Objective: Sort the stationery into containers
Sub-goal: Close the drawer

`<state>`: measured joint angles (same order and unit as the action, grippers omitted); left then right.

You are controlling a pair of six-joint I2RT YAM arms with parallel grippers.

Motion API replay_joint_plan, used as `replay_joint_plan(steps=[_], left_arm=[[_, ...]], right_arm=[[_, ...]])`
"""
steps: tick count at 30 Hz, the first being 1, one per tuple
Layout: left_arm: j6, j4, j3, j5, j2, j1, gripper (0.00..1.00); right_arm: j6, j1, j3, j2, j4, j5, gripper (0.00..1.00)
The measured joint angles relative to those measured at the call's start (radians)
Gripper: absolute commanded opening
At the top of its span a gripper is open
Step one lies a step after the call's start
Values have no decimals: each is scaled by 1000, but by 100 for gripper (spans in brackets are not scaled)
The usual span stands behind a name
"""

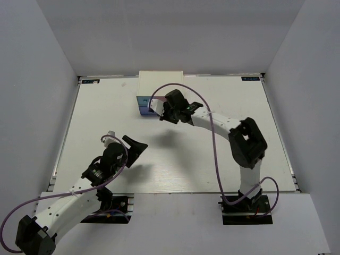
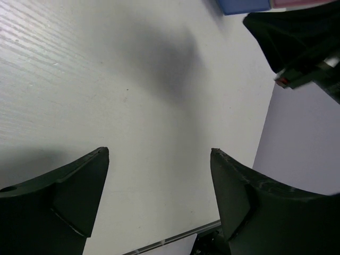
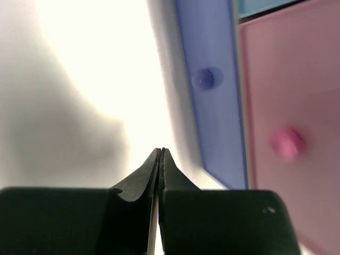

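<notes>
– Left fingers [image 2: 69, 196] fill the bottom of the left wrist view, both black. How do they sit?
– Spread wide apart, with nothing between them but bare white worktop [image 2: 133, 106].
– And from above?
– The left arm [image 1: 64, 204] reaches in from the near left corner. Its fingers are over the left half of the worktop, well apart from the chest [image 1: 160, 78].
– Where does the chest stand?
– At the far edge, about the middle. It is white, and its drawer fronts face the arms.
– The right fingers [image 3: 139, 183]?
– Pressed together along their length, holding nothing. Just past their tips lies the dark blue drawer [image 3: 212, 117] with its blue knob [image 3: 204, 78]. Alongside it is the pink drawer [image 3: 287, 79] with a pink knob [image 3: 287, 143]. A sliver of the light blue drawer [image 3: 265, 5] shows at the top edge of that view.
– Do the tips touch a drawer?
– That cannot be told. They are close to the dark blue front, near its edge.
– And the right arm [image 1: 228, 125] seen from above?
– It stretches from the near right across to the chest. Its wrist sits right at the drawer fronts and hides part of them.
</notes>
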<state>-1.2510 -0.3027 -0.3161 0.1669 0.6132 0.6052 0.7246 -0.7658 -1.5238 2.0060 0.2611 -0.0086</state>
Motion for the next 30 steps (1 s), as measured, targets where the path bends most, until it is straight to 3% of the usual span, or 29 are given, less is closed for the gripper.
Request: replay_joint_plan(steps=[3,4,6,7,18,30], left_arm=[[30,37,-1,-16,-4,0,91],[44,57,-1,-24,-6,0,91],[70,85,-5,-35,-7,0,93],[84,95,-11,-40,-6,0,93],[245,116,-181,-61,26,0,94],[371,55,-315,-90,106,0,99]], right_arm=[[-55,1,42,-125,34,-47,40],[-72,2,50,-165,38,-61,59],[-102,4,61,-239,55,-84,75],[-121,6,65,-271,61,-92,89],[-323,14,133,-517,121,-11,90],[-325,31,392,-792,57,158,90]])
